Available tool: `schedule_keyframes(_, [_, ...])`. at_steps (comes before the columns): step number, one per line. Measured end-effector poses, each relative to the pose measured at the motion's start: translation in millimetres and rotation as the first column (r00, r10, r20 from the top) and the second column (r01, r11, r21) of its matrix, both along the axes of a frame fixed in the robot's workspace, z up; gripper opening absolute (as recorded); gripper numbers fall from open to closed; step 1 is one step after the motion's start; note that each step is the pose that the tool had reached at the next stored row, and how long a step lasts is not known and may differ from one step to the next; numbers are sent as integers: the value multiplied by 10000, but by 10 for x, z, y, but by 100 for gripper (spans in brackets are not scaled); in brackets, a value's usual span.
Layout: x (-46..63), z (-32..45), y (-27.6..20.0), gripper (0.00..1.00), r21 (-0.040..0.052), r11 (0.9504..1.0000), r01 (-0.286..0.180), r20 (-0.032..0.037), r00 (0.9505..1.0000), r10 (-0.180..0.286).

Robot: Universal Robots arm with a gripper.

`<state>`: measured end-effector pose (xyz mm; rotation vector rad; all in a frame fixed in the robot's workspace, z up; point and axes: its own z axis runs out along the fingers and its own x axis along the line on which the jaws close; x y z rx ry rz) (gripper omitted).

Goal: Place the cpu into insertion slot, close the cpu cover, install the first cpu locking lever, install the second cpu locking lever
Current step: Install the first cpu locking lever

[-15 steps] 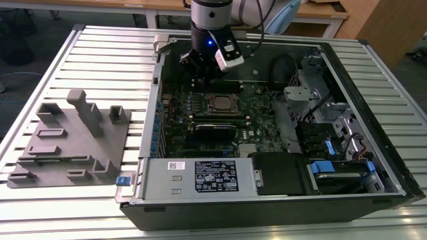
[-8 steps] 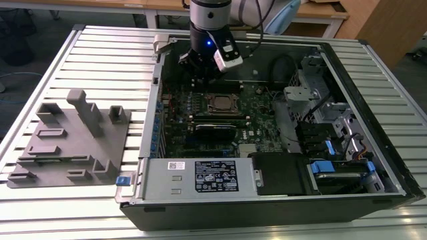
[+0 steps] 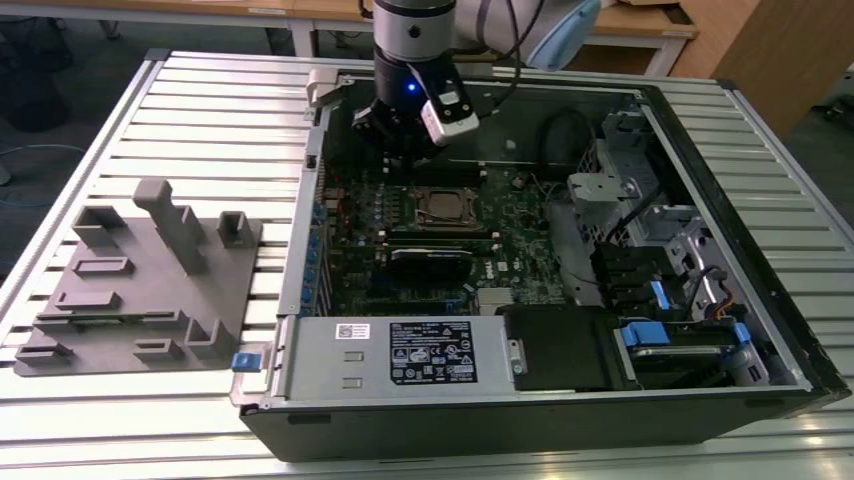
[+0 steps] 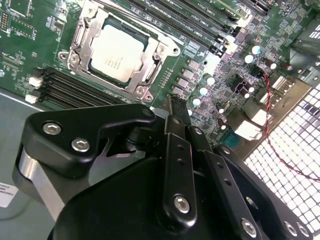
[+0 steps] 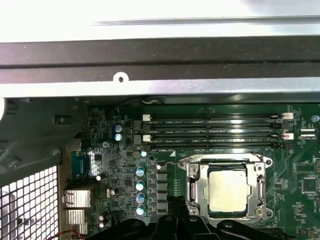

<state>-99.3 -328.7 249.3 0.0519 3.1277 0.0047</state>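
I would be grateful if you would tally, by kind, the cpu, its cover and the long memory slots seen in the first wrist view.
cpu: 1
cpu cover: 1
long black memory slots: 4
Total: 6

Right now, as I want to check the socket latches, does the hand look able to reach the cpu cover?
Probably yes. The hand hangs close beside the cpu cover, which lies down over the cpu, and in both wrist views only low board parts sit between them.
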Motion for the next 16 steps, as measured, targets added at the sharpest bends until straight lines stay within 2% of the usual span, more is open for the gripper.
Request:
schedule_keyframes(8, [-67,-57,21,11,1,10000,1,1,10000,-1])
schedule_keyframes(16, [-143,-90,74,11,1,10000,2,1,10000,-2])
